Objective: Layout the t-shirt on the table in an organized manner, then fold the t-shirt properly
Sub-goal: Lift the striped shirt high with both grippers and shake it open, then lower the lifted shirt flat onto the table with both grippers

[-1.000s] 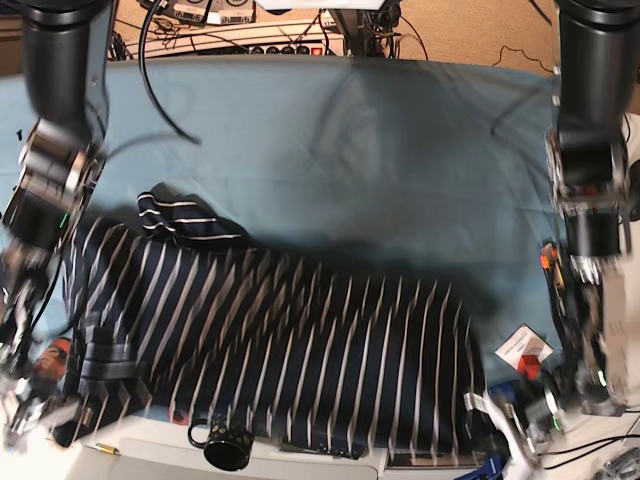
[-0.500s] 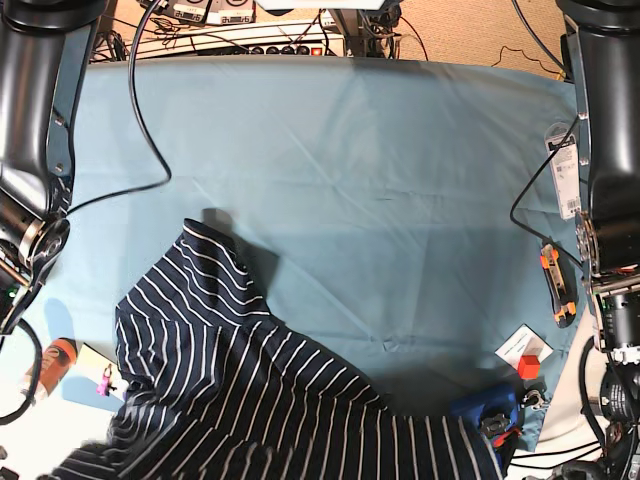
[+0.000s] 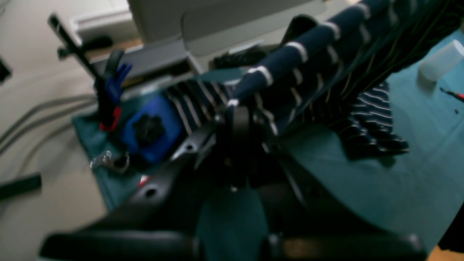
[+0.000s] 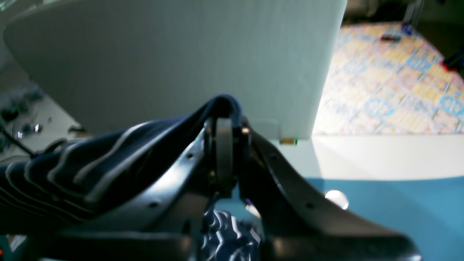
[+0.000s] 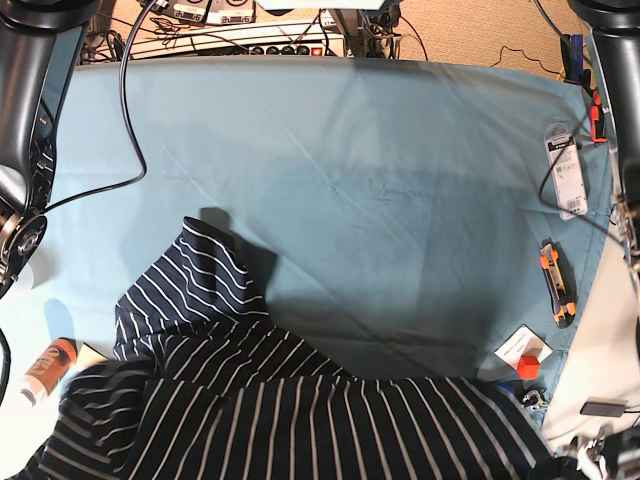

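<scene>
Fabric of the t-shirt [image 5: 290,420] fills the near edge of the table [image 5: 340,180] in the base view, a dark navy sheet with thin white stripes stretched from the lower left corner to the lower right. One part, seemingly a sleeve [image 5: 195,275], reaches up onto the teal cloth and lies flat, with a shadow along its upper side. The rest of the teal surface beyond it is smooth.

In the left wrist view the left gripper [image 3: 235,119] has its fingers [image 3: 239,123] pressed together on a bunched edge of the shirt, which rises taut and rolled toward the upper right, off the table; another striped part lies on the teal cloth further right. Just beside that gripper sits a blue block [image 3: 152,127] with a black knob at the table's corner. The picture is blurred, so finer detail is lost.

In the right wrist view the right gripper [image 4: 224,145] is likewise closed, its fingers [image 4: 224,152] pinching a fold of navy fabric that humps over their tips and trails away to the left in ridges.

Small things lie along the table's right edge: an orange-and-black tool [image 5: 555,285], a white card with a red cube [image 5: 527,362] on it, and a tagged grey item [image 5: 565,170]. At the left edge an orange-capped bottle [image 5: 45,368] lies on its side, just beside the shirt. What it holds cannot be told.
</scene>
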Robot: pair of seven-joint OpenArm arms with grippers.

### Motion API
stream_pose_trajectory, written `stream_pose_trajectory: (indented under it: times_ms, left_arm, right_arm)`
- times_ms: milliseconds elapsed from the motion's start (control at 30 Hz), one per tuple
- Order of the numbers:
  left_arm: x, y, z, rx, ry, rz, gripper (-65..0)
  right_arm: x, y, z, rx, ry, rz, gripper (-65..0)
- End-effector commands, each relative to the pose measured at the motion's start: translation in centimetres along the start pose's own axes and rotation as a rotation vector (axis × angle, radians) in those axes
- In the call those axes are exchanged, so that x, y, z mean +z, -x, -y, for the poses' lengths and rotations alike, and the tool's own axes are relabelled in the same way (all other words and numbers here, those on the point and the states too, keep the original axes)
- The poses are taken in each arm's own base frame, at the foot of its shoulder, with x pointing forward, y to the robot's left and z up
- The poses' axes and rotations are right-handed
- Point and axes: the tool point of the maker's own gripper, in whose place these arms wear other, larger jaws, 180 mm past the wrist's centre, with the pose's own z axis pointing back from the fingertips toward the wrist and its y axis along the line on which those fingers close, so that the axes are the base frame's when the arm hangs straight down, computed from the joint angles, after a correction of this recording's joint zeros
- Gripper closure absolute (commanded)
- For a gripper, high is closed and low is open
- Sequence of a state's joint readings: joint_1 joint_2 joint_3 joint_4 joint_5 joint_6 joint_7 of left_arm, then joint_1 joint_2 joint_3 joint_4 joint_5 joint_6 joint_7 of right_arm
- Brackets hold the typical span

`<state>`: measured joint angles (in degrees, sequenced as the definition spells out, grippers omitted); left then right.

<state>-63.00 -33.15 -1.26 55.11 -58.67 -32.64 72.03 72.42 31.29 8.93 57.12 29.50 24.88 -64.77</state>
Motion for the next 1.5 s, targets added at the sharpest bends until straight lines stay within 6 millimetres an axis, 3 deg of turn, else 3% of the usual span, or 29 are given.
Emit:
stream_pose_trajectory:
  times_ms: [0,367,600,800,900,1100,1267,1467]
  left_arm:
    - [1.5,-1.9,0.0,-0.013,-0.002,0.048,0.0]
    - [0.4,3.5,0.6,0.065,0.088,-0.042,0.0]
    - [0.0,8.5,0.7,0.123,0.118,-0.149,0.0]
    - [0.8,15.8,-0.3,0.209,0.108,-0.26,0.0]
    - [1.2,18.9,0.2,0.275,0.142,-0.26,0.0]
    - [3.2,24.1,0.3,0.438,0.171,-0.19,0.0]
    - [6.2,28.0,-0.1,0.582,0.15,-0.106,0.0]
    - [9.5,34.2,0.3,0.662,0.089,-0.146,0.0]
  right_arm:
    - [1.3,-3.1,0.3,0.0,0.008,0.086,0.0]
    - [1.3,-1.1,-1.1,-0.017,-0.063,-0.002,0.0]
    - [1.5,5.5,-2.0,0.098,-0.03,-0.112,0.0]
    - [2.4,14.1,-3.1,0.193,-0.025,-0.242,0.0]
    - [4.0,18.2,-3.3,0.231,-0.02,-0.292,0.0]
    - [8.8,23.9,-4.1,0.259,-0.035,-0.322,0.0]
    - [13.3,27.2,-5.9,0.217,-0.113,-0.312,0.0]
    - [18.5,30.3,-7.5,0.216,-0.179,-0.364,0.0]
